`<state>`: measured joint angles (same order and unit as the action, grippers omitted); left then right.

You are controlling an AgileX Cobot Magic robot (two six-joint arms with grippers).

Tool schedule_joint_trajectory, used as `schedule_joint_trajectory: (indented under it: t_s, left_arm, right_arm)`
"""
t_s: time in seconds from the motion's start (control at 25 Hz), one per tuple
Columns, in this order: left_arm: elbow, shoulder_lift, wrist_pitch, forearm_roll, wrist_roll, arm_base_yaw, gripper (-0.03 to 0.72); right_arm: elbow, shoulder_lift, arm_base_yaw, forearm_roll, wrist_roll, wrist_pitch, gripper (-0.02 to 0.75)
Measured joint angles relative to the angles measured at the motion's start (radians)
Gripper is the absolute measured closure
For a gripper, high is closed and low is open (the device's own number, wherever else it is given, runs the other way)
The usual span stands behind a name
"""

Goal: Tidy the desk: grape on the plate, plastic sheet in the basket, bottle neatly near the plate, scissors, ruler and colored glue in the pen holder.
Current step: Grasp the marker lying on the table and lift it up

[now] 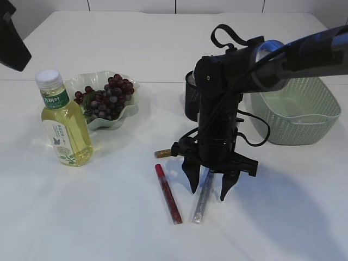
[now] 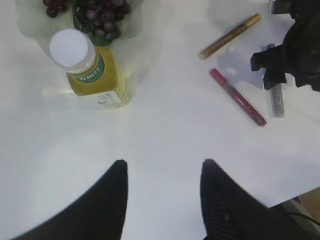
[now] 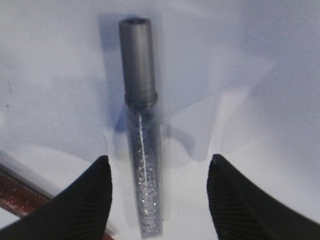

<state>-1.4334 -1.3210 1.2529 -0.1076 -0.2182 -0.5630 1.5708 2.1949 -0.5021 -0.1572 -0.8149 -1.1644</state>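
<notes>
Black mesh pen holder near the desk's far edge sits mostly hidden behind the right arm. Gold glitter glue tube shows only its tip there. Red glitter glue tube is cut off at the right wrist view's lower-left corner.

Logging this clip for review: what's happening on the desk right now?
The right gripper hangs open, fingers either side of the silver glue lying on the table, not yet gripped. Red glue and gold glue lie nearby. The grapes are on the plate, bottle beside it. The left gripper is open, away from everything.
</notes>
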Motion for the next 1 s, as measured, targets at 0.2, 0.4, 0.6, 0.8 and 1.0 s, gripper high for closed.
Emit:
schedule_joint_trajectory:
  t_s: [0.2, 0.4, 0.6, 0.8, 1.0]
  left_arm:
    - [0.000, 0.000, 0.000, 0.000, 0.000, 0.000, 0.338]
    - [0.000, 0.000, 0.000, -0.001, 0.000, 0.000, 0.338]
    - [0.000, 0.000, 0.000, -0.002, 0.000, 0.000, 0.338]
    - [0.000, 0.000, 0.000, -0.002, 0.000, 0.000, 0.338]
    - [0.000, 0.000, 0.000, -0.002, 0.000, 0.000, 0.338]
  right_arm:
    - [0.000, 0.000, 0.000, 0.018, 0.002, 0.002, 0.267]
    - [0.000, 0.000, 0.000, 0.024, 0.002, 0.023, 0.267]
    - [0.000, 0.006, 0.000, 0.024, 0.002, 0.034, 0.267]
    - [0.000, 0.016, 0.000, 0.024, 0.002, 0.034, 0.267]
    - [0.000, 0.016, 0.000, 0.024, 0.002, 0.034, 0.267]
